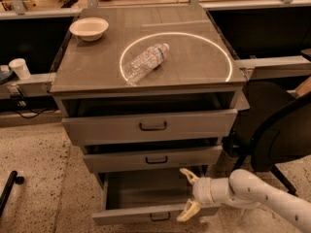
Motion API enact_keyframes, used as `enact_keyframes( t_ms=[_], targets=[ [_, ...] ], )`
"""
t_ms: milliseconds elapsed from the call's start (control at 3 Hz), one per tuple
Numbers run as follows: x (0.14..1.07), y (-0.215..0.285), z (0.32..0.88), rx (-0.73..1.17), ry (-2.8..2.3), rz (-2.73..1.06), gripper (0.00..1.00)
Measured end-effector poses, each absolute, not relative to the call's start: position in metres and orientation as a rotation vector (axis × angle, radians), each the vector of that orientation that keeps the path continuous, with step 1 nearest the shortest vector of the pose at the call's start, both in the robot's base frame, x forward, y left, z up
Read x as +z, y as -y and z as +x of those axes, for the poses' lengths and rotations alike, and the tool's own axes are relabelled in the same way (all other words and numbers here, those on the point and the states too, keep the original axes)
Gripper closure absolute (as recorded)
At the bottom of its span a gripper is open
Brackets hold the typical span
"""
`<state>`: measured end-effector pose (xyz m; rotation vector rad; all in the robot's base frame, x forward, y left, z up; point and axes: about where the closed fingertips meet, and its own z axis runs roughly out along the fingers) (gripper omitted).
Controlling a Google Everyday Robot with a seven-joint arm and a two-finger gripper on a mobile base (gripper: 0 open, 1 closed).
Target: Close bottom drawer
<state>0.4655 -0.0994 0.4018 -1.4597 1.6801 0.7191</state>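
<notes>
- Pulled far out at 6 o'clock in the frame: bottom drawer [138, 194], lowest of three in a grey cabinet [194, 74], with a small dark handle [160, 217] on its slim front.
- Reaching in from 4 o'clock: white arm [265, 195], with the gripper [186, 196] at the drawer's right front corner.
- Cream fingers [187, 174] spread wide, one over the drawer's inside, the other down by the right end of the front panel; nothing held between them, contact with the panel impossible to tell.
- Directly above, at 12 o'clock from the bottom drawer: middle drawer [194, 157] and top drawer [107, 127], each open a crack.
- On the cabinet top: clear plastic bottle [145, 62] lying on its side within a bright ring of light [229, 64], white bowl [89, 28] at the corner toward 10 o'clock.
- At 9 o'clock, on a side ledge: paper cup [19, 68].
- At 3 o'clock: dark office chair [284, 130] near the cabinet.
</notes>
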Motion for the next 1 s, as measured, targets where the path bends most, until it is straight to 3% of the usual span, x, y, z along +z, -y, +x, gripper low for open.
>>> enact_keyframes(
  t_ms=[333,1000],
  targets=[
    [0.343,0.101,0.454,0.717,-1.665,-1.566,0.04],
    [0.284,0.094,0.445,0.760,-1.649,-1.603,0.50]
  ],
)
